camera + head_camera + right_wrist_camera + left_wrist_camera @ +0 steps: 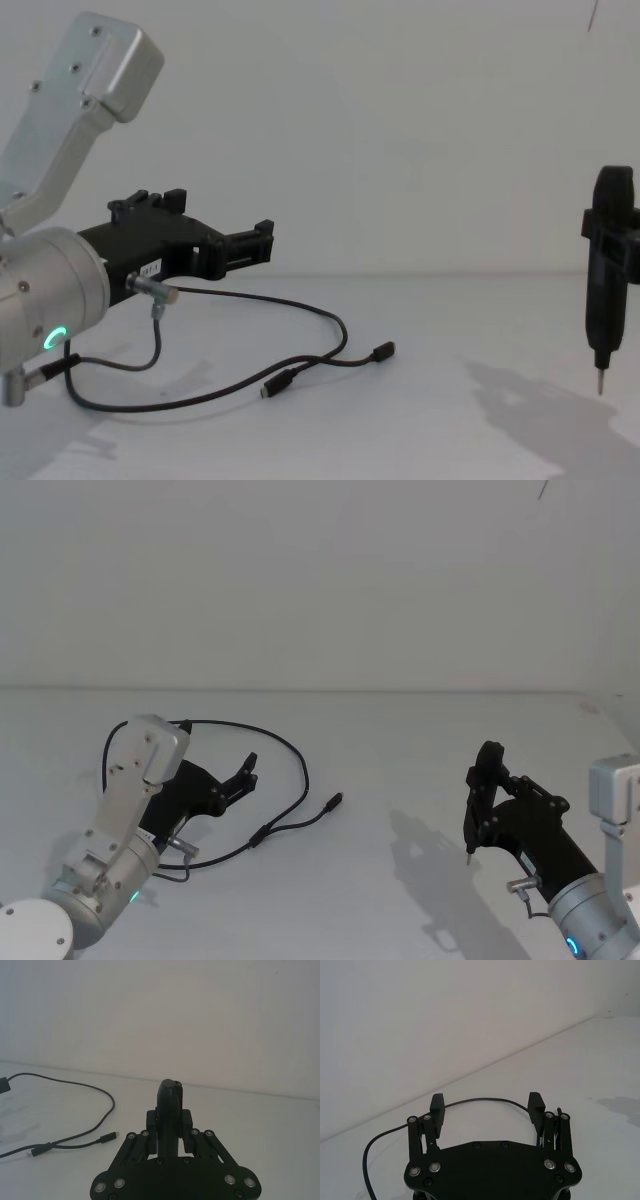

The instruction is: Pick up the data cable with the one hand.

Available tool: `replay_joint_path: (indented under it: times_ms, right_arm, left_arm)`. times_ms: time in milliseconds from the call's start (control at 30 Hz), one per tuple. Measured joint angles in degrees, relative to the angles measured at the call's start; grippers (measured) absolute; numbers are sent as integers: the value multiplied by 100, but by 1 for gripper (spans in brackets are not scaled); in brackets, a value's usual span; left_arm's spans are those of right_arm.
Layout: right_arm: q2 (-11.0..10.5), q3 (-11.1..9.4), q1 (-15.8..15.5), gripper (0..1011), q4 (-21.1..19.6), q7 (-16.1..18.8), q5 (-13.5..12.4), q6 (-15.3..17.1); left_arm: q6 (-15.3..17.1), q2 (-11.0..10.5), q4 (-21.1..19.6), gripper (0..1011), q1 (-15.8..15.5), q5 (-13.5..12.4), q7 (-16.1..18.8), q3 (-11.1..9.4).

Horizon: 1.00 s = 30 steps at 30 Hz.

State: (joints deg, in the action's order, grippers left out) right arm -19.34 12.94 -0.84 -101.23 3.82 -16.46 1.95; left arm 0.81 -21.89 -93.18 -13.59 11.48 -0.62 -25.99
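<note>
My left gripper [247,772] hangs open, the cable [304,770] looped on the table [400,740] just ahead. I should drop low and straddle one strand squarely before closing. My right gripper [170,1091] waits closed, well aside.

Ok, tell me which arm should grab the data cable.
Left. The left gripper is open, its fingers pointing at the data cable looped close ahead; the right gripper is shut and stands well off to the cable's right.
</note>
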Motion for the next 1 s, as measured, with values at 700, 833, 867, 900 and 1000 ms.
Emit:
replay_joint_path:
  times_ms: [700, 833, 867, 900, 1000]
  right_arm:
    - [0, 0, 0, 279, 1, 0, -1, 0]
    - [0, 0, 0, 279, 1, 0, 0, 0]
    - [0, 0, 0, 279, 1, 0, -1, 0]
    - [0, 0, 1, 279, 1, 0, -1, 0]
    - [0, 0, 0, 279, 1, 0, -1, 0]
  left_arm:
    - [-79, -6, 91, 1001, -69, 89, -245, -6]
    - [-142, -22, 178, 1001, -134, 223, -515, -13]
    - [-150, -26, 192, 1001, -146, 249, -565, -14]
    - [-159, -31, 206, 1001, -160, 282, -634, -15]
    - [-181, -51, 266, 1001, -201, 394, -848, -22]
